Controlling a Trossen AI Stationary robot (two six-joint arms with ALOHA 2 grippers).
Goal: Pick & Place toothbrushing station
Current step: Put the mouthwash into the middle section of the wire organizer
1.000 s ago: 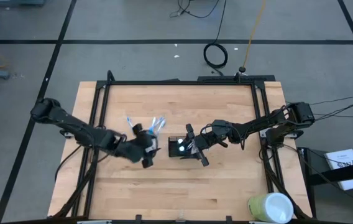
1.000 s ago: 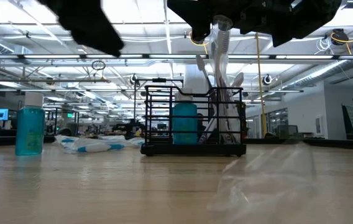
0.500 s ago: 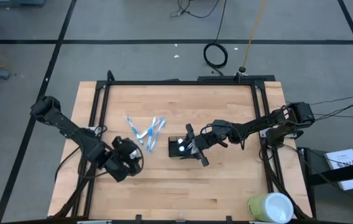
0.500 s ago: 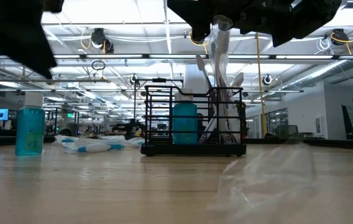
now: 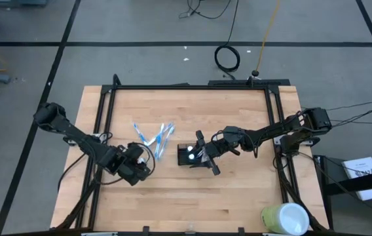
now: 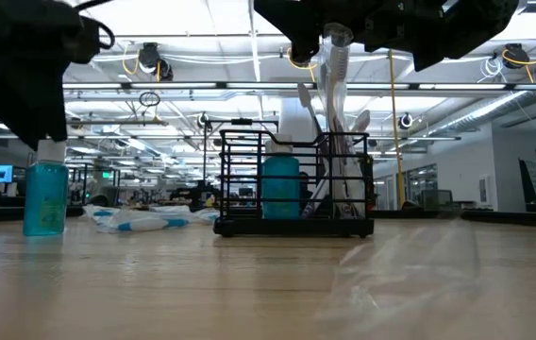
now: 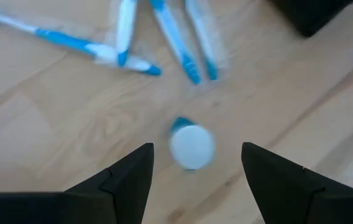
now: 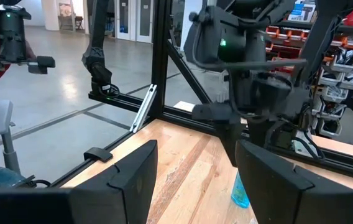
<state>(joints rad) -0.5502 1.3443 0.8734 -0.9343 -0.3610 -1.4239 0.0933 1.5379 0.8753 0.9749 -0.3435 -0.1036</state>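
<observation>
Your left gripper (image 7: 193, 180) is hanging with its fingers spread wide and nothing in them, right above a little blue bottle (image 7: 191, 146) with a white cap. Just past that bottle you've got the wrapped toothbrushes (image 7: 164, 38) fanned out on the wood. Your right gripper (image 5: 205, 156) sits over the toothbrushing station (image 6: 294, 186), jaws apart; can't tell if it's touching anything. The station stands upright mid-table with a teal bottle (image 6: 281, 187) and brushes inside, well off to the side of your left gripper.
</observation>
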